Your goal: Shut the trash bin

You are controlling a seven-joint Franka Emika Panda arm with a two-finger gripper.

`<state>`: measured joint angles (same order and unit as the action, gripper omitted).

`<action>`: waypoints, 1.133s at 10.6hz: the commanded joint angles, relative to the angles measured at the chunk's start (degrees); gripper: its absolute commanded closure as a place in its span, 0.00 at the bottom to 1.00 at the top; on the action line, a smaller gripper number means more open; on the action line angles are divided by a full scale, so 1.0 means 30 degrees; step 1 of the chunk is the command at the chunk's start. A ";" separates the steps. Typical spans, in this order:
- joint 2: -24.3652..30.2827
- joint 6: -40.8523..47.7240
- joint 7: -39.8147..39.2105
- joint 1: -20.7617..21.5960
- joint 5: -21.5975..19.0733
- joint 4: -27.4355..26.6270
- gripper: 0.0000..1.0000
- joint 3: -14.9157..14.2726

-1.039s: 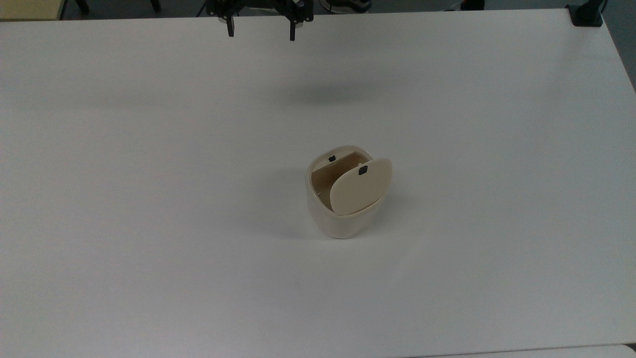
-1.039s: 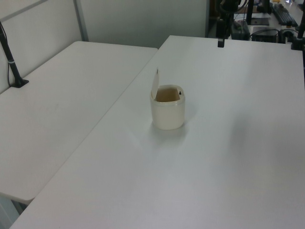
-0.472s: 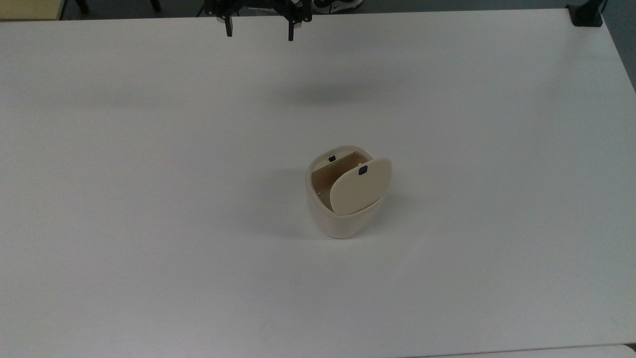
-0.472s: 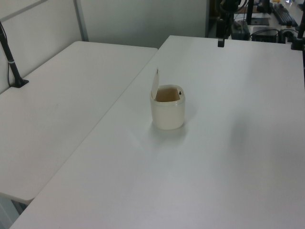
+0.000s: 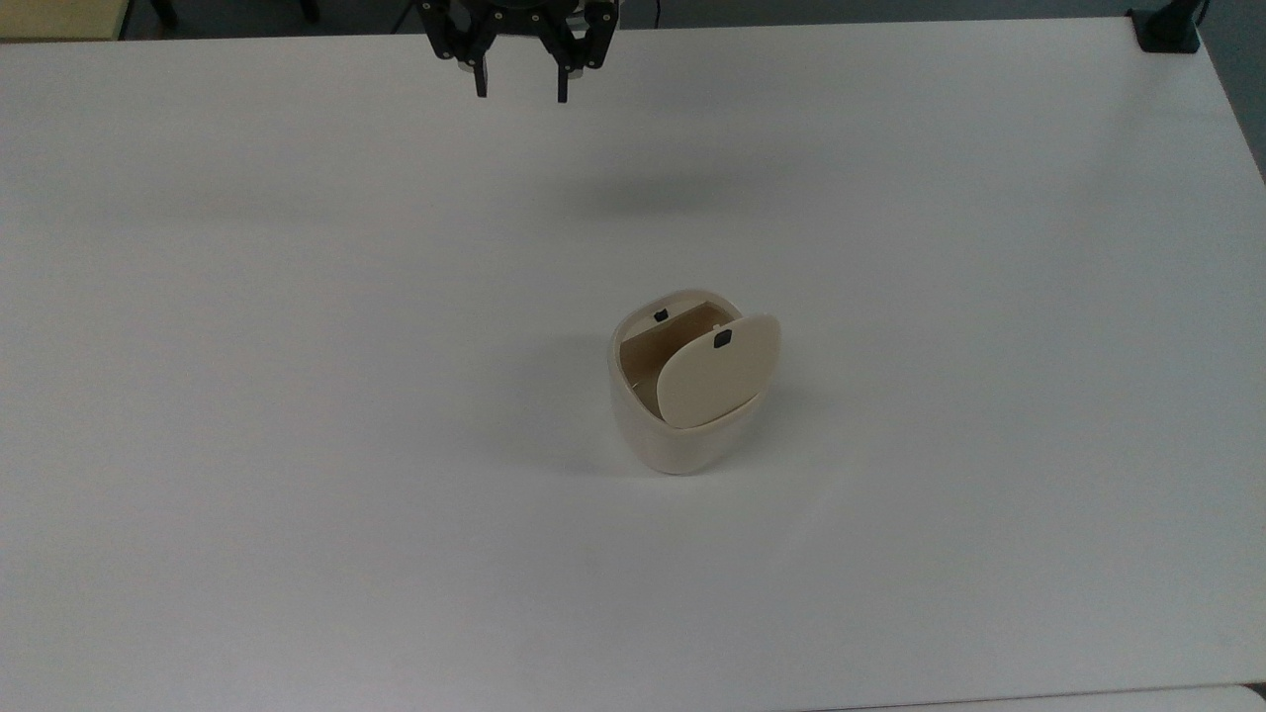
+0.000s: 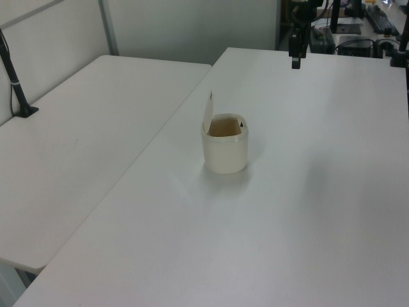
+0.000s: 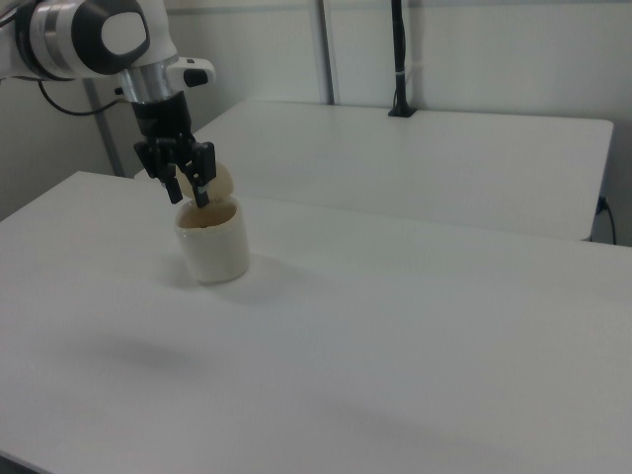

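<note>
One bin (image 5: 682,435) stands upright near the middle of a white table (image 5: 297,396), its opening facing up and its single lid (image 5: 717,371) raised nearly on end at the top view's right side, black mark (image 5: 722,339) near the lid's top edge. One gripper (image 5: 521,89) hangs well apart from it above the table's far edge in the top view, fingers pointing down, jaws about two-thirds open and holding nothing.

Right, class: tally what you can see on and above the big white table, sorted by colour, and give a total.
Cream-beige: 1, the trash bin, its lid standing open.
Black: 1, the robot's hand, fingers apart, above the table's far edge.
White: 1, the table itself.
Total: 3.
</note>
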<state>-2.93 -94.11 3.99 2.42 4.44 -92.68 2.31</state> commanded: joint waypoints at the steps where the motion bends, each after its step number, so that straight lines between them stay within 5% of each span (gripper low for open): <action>1: 0.0096 -0.0506 -0.0040 0.0189 0.0338 -0.0163 1.00 -0.0038; 8: -0.1421 -0.5330 0.0017 0.0247 -0.0072 0.0742 1.00 0.0107; 12: -0.3180 -1.2473 0.0194 0.1912 -0.0072 0.1156 1.00 0.0109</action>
<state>-9.53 -122.79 3.97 5.16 4.35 -90.58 3.04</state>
